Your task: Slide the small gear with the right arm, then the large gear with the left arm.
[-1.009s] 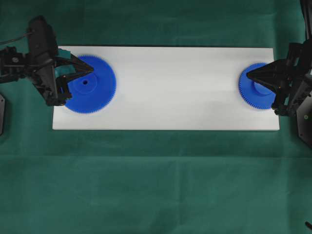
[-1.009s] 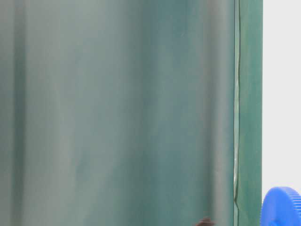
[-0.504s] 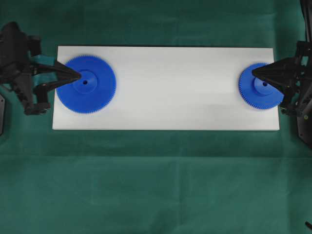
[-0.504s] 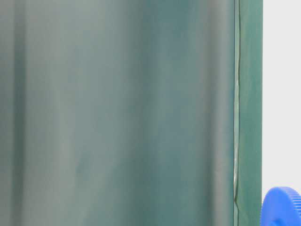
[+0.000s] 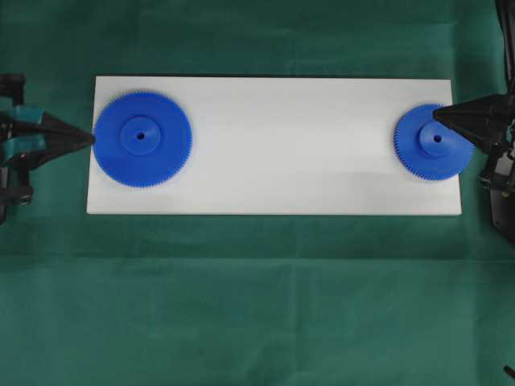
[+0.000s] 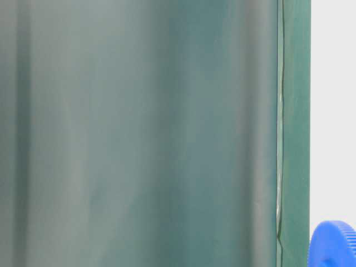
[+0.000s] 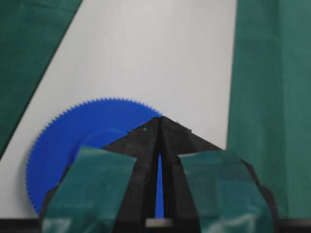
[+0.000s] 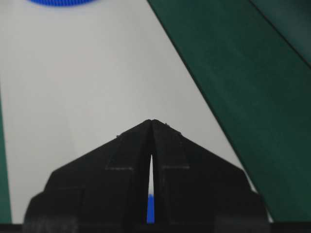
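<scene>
Sitting at the right end of the white board (image 5: 273, 161), the small gear (image 5: 434, 142) lies directly under the right gripper (image 5: 437, 114), whose fingers are pressed together; it must travel lengthwise toward the large gear (image 5: 142, 138), from which the left gripper (image 5: 91, 139) is drawing away, likewise pinched together.

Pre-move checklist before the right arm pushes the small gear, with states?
1. Right end effector shut to a point for pushing: ok.
2. Its tip near the smaller bright blue plastic toothed gear: ok, over the gear's far rim; contact cannot tell.
3. White rectangular board bare between the gears: ok.
4. Left end effector shut, at the outer rim of the larger bright blue plastic toothed gear, off the slide path: ok.
5. Both gears flat on the board: ok.
</scene>
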`<move>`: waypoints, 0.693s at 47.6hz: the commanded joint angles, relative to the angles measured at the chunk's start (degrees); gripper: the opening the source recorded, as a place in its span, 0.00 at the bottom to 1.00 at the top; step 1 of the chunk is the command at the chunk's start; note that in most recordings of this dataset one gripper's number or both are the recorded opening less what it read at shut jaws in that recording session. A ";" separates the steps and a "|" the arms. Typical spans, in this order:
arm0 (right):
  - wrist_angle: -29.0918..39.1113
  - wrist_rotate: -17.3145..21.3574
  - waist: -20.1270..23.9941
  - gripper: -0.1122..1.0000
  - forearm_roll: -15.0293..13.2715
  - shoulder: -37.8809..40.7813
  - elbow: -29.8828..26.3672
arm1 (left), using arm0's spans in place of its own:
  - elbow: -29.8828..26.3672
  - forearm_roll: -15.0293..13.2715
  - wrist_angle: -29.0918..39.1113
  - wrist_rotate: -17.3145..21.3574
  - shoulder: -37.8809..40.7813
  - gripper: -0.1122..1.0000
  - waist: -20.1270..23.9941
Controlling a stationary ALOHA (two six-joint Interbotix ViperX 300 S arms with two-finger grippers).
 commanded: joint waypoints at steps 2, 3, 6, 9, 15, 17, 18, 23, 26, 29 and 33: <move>-0.35 -2.55 0.18 0.55 -0.70 1.49 -2.20 | 1.14 0.18 -0.26 0.09 -2.90 0.10 -0.53; -0.44 -3.16 0.26 0.55 -0.70 1.58 -2.29 | 1.58 0.18 -0.26 0.09 -3.60 0.10 -0.62; -0.88 -4.48 0.44 0.55 -0.70 2.20 -2.55 | 2.81 0.26 -0.09 0.09 -5.89 0.10 -0.62; -1.58 -5.45 0.62 0.55 -0.70 2.46 -2.64 | 4.13 0.26 0.70 0.18 -8.79 0.10 -0.53; -2.29 -6.94 1.23 0.55 -0.70 2.29 -2.46 | 6.06 0.26 4.31 0.18 -14.06 0.10 -0.53; -2.29 -6.94 1.32 0.55 -0.70 2.29 -2.29 | 6.42 0.26 5.54 0.09 -15.47 0.10 -0.62; -2.29 -6.94 1.41 0.55 -0.70 2.29 -2.29 | 6.50 0.18 6.33 0.09 -16.52 0.10 -0.62; -2.37 -6.94 1.49 0.55 -0.70 2.20 -2.20 | 6.68 0.26 8.09 0.09 -18.72 0.10 -0.62; -2.29 -6.94 1.49 0.55 -0.70 2.29 -2.37 | 6.68 0.26 8.61 0.09 -19.25 0.10 -0.62; -2.37 -6.94 1.49 0.55 -0.70 2.29 -2.64 | 6.59 0.26 8.79 0.09 -19.25 0.10 -0.62; -2.37 -6.94 1.49 0.55 -0.70 2.46 -2.90 | 6.68 0.26 8.79 0.09 -18.98 0.10 -0.62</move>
